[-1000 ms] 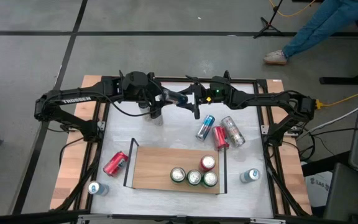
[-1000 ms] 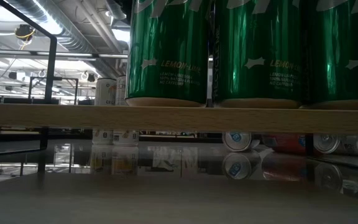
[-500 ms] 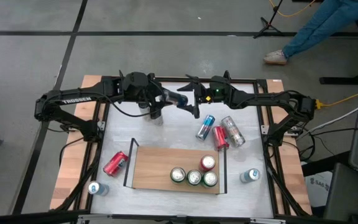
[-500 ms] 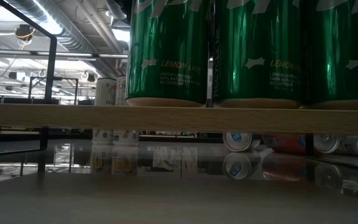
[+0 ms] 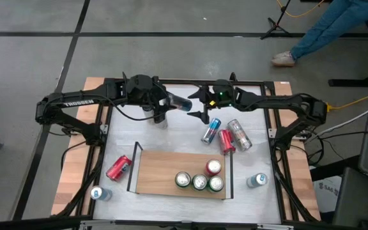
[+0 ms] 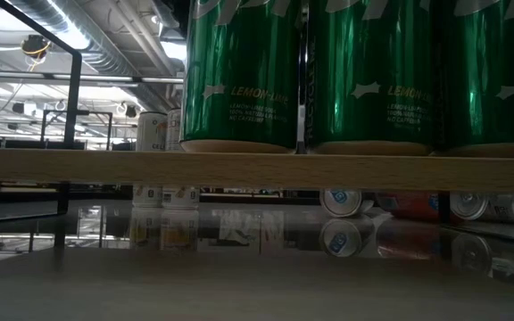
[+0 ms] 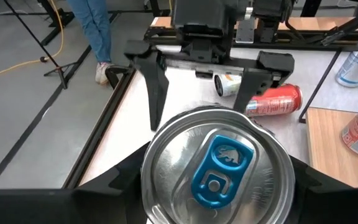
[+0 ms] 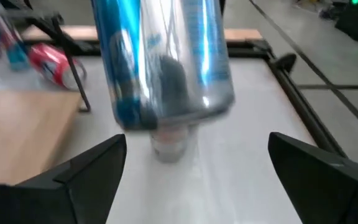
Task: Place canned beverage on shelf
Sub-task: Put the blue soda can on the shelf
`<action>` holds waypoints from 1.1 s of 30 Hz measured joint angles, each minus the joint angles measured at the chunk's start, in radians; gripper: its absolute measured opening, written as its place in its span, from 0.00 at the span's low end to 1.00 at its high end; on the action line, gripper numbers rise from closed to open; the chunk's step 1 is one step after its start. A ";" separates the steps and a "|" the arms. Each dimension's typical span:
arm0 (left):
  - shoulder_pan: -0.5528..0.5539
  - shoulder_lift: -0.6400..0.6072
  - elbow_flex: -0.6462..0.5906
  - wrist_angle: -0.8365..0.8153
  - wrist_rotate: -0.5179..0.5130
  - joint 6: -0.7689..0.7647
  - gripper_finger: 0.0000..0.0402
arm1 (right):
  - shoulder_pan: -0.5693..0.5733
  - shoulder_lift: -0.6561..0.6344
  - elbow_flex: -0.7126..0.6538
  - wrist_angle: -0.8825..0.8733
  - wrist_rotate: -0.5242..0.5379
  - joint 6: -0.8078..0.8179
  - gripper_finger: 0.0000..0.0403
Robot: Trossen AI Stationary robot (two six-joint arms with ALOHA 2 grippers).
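A blue-and-silver can (image 5: 183, 102) lies about level in the air over the table's far middle, with my left gripper (image 5: 173, 102) shut on it. Its bottom faces my right gripper (image 5: 198, 106), which stands open just to the can's right. The right fingers (image 8: 92, 165) spread wide on either side of the can's end (image 8: 163, 68) without touching it. The wooden shelf (image 5: 161, 174) lies at the near middle of the table. Three green cans (image 5: 199, 183) and a red one (image 5: 213, 167) stand upright on its right part. My left gripper pinches the can's round wall (image 7: 146, 186) between its two fingers. The fingers come from the table's left, slanting a little downward, and lie along the can. The can is lifted clear of the table, its bottom end toward the table's right.
A pale can (image 5: 160, 119) stands below the held one. A blue (image 5: 211, 130), a red (image 5: 227, 141) and a silver can (image 5: 239, 134) lie behind the shelf's right end. A red can (image 5: 119, 167) lies left of it. Upright cans (image 5: 98, 193) (image 5: 256, 181) stand near both front corners.
My right gripper has opened and let go of the can's right end, and has tipped upward a little while staying near it. The can has stayed where it was, in my left gripper.
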 joint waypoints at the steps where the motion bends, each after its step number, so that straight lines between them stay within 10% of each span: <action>1: 0.000 0.000 0.000 -0.003 -0.001 -0.001 0.53 | 0.000 -0.013 0.000 -0.024 0.016 -0.022 0.95; 12: -0.011 0.000 0.000 -0.014 -0.006 -0.030 0.53 | -0.016 -0.187 0.000 -0.350 0.212 -0.157 0.95; 33: -0.082 0.000 0.000 -0.199 -0.008 -0.246 0.53 | -0.156 -0.223 -0.001 -0.475 0.187 -0.154 0.95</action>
